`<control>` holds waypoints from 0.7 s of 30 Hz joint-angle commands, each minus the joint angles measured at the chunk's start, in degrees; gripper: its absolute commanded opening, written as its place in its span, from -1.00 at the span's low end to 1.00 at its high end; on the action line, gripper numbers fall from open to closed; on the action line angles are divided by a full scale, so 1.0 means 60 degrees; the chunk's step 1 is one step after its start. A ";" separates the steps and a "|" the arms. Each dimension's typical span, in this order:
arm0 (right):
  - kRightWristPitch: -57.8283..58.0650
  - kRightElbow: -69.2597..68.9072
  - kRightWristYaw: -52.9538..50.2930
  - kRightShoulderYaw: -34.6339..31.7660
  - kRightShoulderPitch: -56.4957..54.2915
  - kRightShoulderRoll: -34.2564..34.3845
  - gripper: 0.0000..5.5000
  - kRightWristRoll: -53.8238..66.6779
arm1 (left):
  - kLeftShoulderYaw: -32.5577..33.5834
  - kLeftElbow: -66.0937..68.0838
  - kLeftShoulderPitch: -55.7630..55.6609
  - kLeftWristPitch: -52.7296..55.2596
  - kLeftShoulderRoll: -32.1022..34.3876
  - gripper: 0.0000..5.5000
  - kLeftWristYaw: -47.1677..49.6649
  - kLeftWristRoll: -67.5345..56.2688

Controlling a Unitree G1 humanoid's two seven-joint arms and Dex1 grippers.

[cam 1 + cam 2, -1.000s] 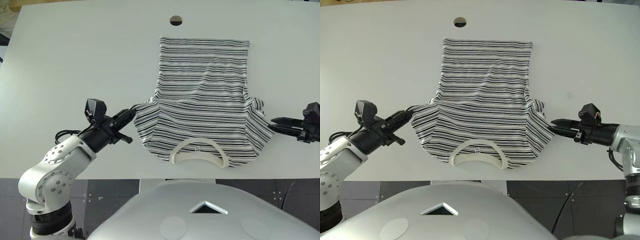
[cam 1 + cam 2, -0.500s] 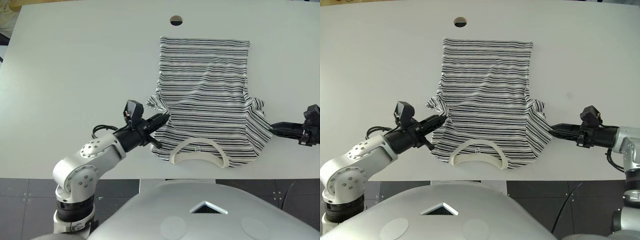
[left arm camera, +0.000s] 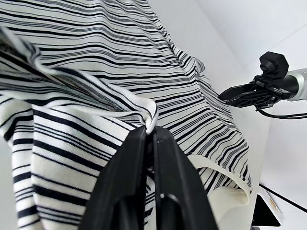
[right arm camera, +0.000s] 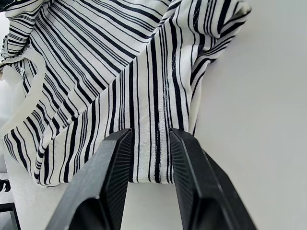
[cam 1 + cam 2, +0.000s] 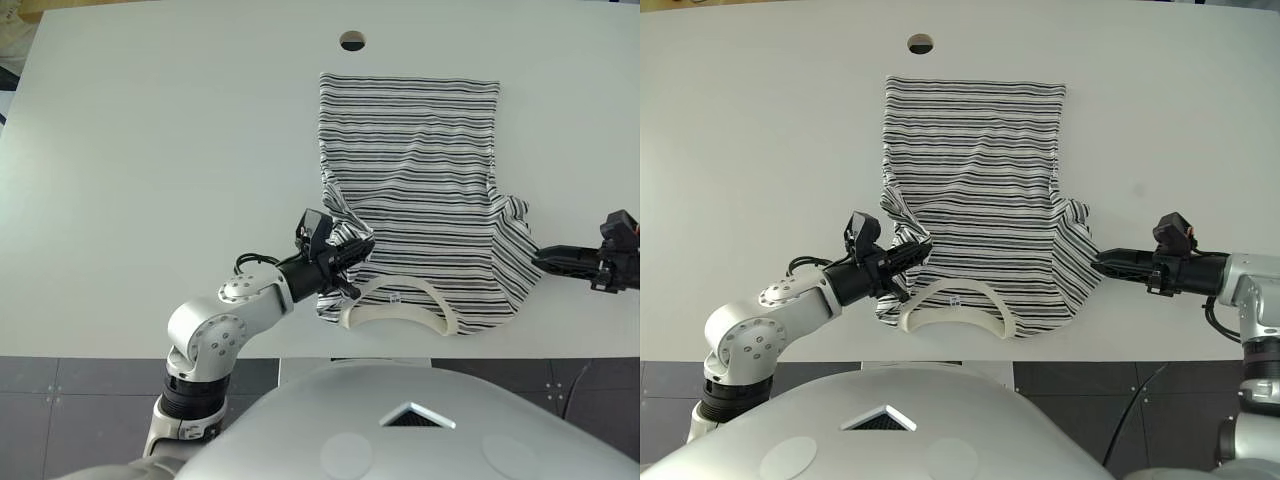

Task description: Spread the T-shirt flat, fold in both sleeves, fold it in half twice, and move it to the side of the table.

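The black-and-white striped T-shirt (image 5: 410, 160) lies on the white table (image 5: 150, 150), hem far, cream collar (image 5: 445, 312) toward me. My left gripper (image 5: 362, 249) is shut on the hem of the left sleeve (image 3: 120, 103) and holds it folded inward over the shirt body, just above the collar's left end. My right gripper (image 5: 541, 261) is at the outer edge of the right sleeve (image 4: 158, 96), low over the table. It is partly open, and the sleeve's edge lies between its fingers (image 4: 117, 158).
A round cable hole (image 5: 352, 41) sits in the table beyond the hem. The table's near edge runs just below the collar. White tabletop stretches wide to the left of the shirt, with a narrower strip on the right.
My left gripper has carried the left sleeve rightward, from spread out beside the shirt to folded over its body. My right gripper has edged slightly toward the right sleeve.
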 commanded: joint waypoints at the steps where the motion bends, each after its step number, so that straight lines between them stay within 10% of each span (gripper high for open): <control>1: -0.0107 0.0428 0.0336 -0.0255 -0.0421 -0.0034 -0.47 -0.0041 | 0.0082 0.0028 0.0127 -0.0159 -0.0062 -0.70 -0.0033 0.0141; 21: -0.1217 0.2561 0.0794 0.0525 -0.1193 0.0290 0.09 -0.1663 | 0.0155 -0.0192 0.0274 -0.0169 -0.0075 0.32 -0.0039 0.0271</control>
